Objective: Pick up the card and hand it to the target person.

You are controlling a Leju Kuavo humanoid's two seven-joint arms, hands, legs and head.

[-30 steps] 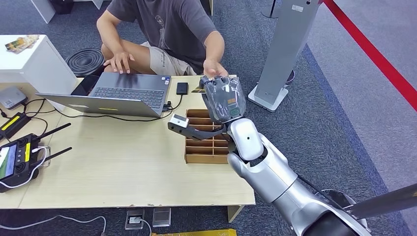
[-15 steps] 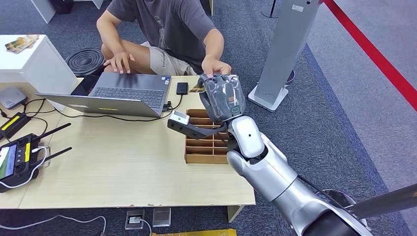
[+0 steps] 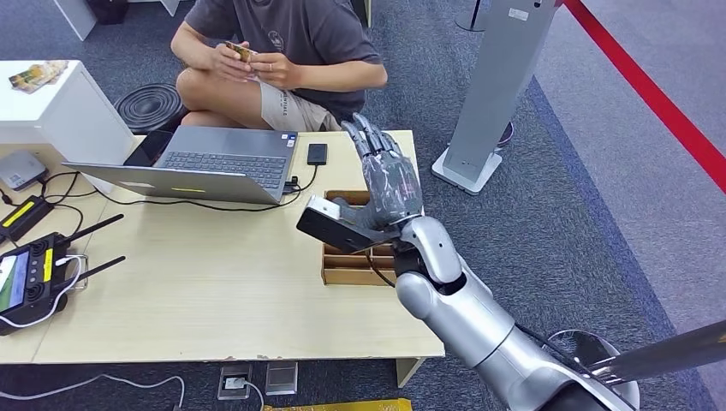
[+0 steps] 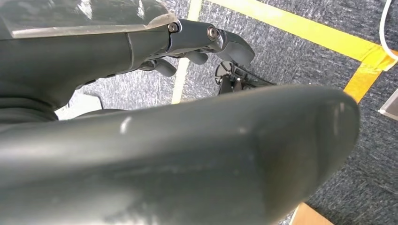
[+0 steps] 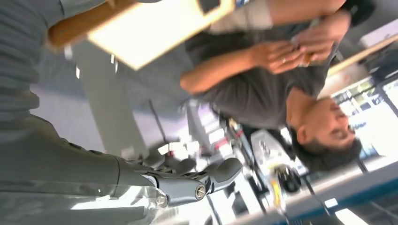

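The card (image 3: 239, 50), small and yellowish, is in both hands of the person (image 3: 291, 43) sitting beyond the table, held near the chest. My right hand (image 3: 389, 177) is raised over the wooden organizer (image 3: 355, 265), fingers stretched out toward the person and holding nothing. The right wrist view shows its fingers (image 5: 187, 185) spread and empty, with the person's hands (image 5: 300, 49) together further off. My left hand (image 4: 187, 42) hangs over the floor, fingers loosely extended, nothing in it.
On the light wooden table (image 3: 197, 291) lie an open laptop (image 3: 214, 163), a small black device (image 3: 318, 154) and a controller with cables (image 3: 26, 278). A grey stand (image 3: 492, 94) rises right of the table. A white cabinet (image 3: 60, 103) is at the far left.
The person took the card from my right hand and drew it back to the chest. My right hand's fingers have opened and the hand has lowered slightly.
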